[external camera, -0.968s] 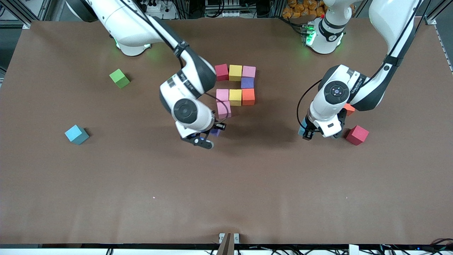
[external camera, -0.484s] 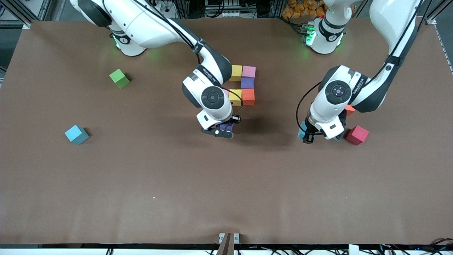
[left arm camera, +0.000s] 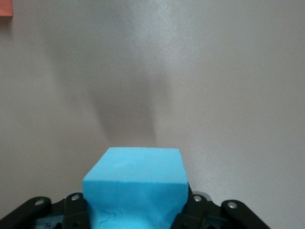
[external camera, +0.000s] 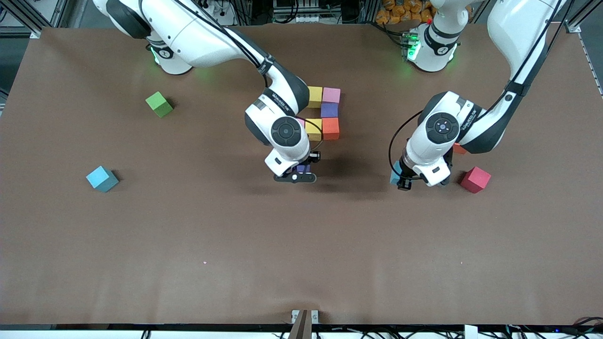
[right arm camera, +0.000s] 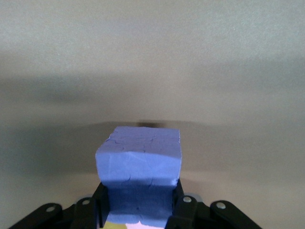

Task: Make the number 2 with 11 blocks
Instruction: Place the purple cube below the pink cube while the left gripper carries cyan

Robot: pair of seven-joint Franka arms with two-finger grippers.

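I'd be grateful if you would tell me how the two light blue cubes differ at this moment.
One light blue cube is clamped in the left gripper, beside the loose red cube at the left arm's end of the table. The other light blue cube lies loose on the table toward the right arm's end, with no gripper near it. They look alike in colour and size.

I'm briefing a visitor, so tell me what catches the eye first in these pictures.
Both arms hold a block. The right pincer grips a purple block just off the table, beside the partly built figure of colored blocks. The left pincer is shut on a light blue block near a loose red block. A green block sits alone toward the right arm's end.
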